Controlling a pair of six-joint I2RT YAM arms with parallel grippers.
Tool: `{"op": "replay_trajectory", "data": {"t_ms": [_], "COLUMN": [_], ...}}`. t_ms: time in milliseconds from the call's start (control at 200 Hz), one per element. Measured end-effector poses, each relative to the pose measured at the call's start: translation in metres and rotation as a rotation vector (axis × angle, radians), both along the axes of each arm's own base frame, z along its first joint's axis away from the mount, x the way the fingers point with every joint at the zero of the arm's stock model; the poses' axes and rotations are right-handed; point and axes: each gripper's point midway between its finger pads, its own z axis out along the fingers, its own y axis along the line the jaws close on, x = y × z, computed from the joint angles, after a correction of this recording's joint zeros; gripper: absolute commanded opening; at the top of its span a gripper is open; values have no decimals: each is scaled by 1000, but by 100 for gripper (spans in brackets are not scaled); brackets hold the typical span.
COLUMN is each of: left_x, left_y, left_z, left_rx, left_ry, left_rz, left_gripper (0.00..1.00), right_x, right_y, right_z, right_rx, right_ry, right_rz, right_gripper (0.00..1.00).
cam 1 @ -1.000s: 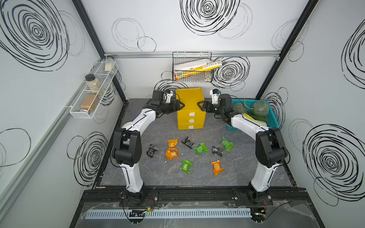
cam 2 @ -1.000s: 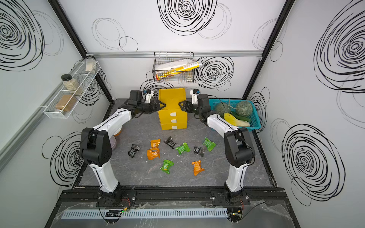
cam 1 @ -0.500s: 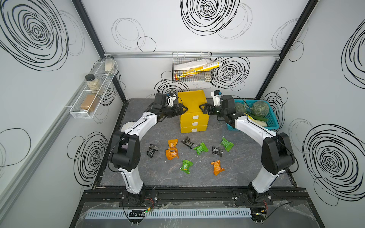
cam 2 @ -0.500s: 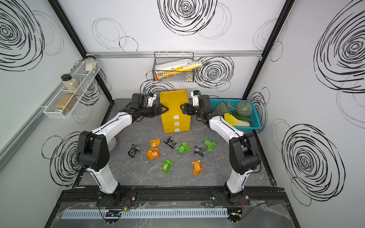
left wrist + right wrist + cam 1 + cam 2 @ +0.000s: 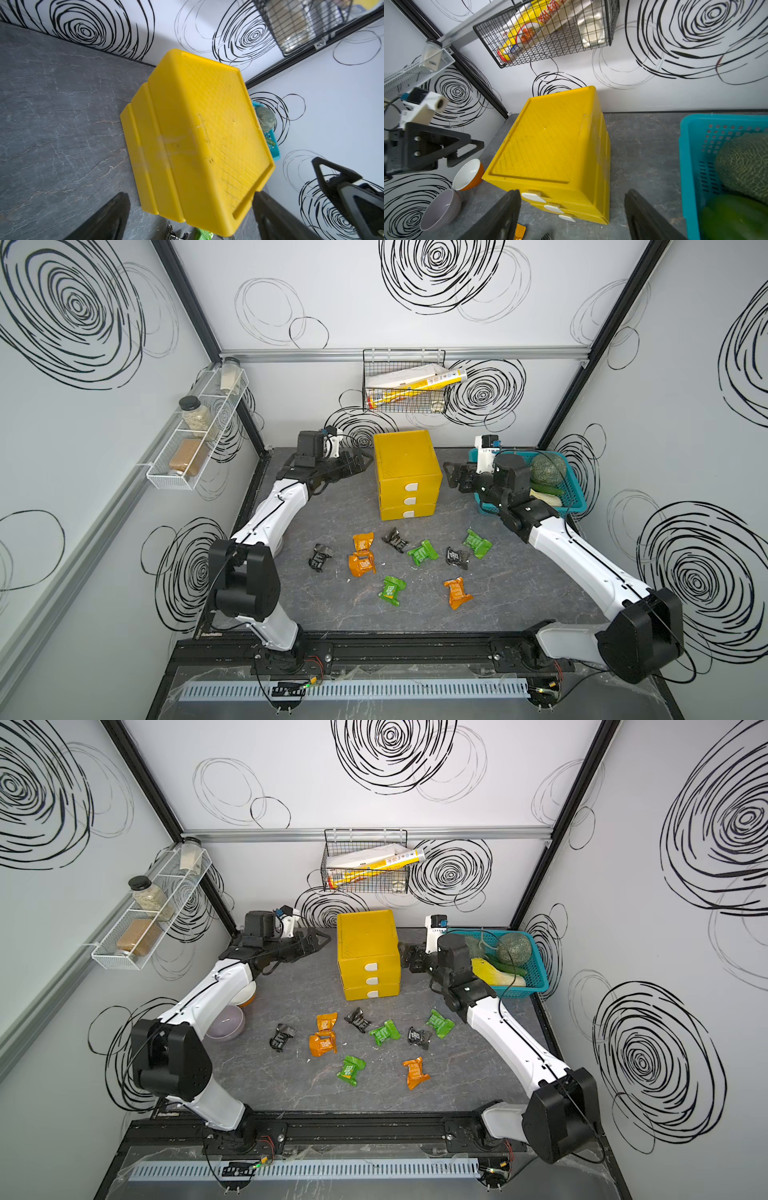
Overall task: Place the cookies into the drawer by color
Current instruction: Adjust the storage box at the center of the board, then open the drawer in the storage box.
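Cookies [image 5: 391,590] were seen scattered loose on the tabletop [image 5: 519,585], a dark grey slab w/ pale marble-like veins, in front of the drawer [image 5: 405,460]. None was inside it or held. Nine crinkly foil packets w/ pinched ends and white printed labels were counted: 3 orange packets [image 5: 362,564], 3 green packets [image 5: 422,551], 3 black packets [image 5: 457,558].

The drawer, a boxy yellow plastic chest, was stood near the rear wall btwn both arms. Its top was moulded w/ a fine diamond grid inside a raised rim; its sides were smooth. All 3 stacked trays were pushed shut, each w/ a small rounded white tab [image 5: 411,487].

The left gripper [image 5: 360,462] was held just beside the chest's left side, not touching, jaws spread wide and empty. The right gripper [image 5: 454,479] was held near the opposite side w/ a clear gap, jaws likewise parted, nothing btwn its flat black fingers [image 5: 500,218].

A teal perforated plastic basket [image 5: 577,497] w/ a rough netted melon [image 5: 548,468] was set at the right. An orange bowl [image 5: 468,175], glossy white inside, and a lilac bowl [image 5: 440,209] were set at the left.
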Motion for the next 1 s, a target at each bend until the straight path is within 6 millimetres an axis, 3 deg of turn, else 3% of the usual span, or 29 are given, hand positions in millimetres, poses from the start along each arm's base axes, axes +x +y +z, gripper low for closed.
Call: {"op": "replay_trajectory", "data": {"t_ms": [155, 375, 676, 1001], "left_x": [-27, -49, -48, -47], "left_y": [4, 12, 16, 17], "left_z": [9, -8, 3, 3], "left_rx": [14, 52, 87, 110], "left_ry": [-58, -95, -176, -196], "left_rz": [9, 32, 41, 39], "left_gripper": [99, 99, 99, 99], "right_x": [-24, -42, -17, 12], "right_y": [25, 60, 92, 106], "right_z": [-25, -44, -92, -96], "right_rx": [-12, -25, -93, -111], "right_ry": [64, 113, 211, 207], "right_rz": [29, 53, -32, -110], "right_gripper": [81, 81, 78, 72]}}
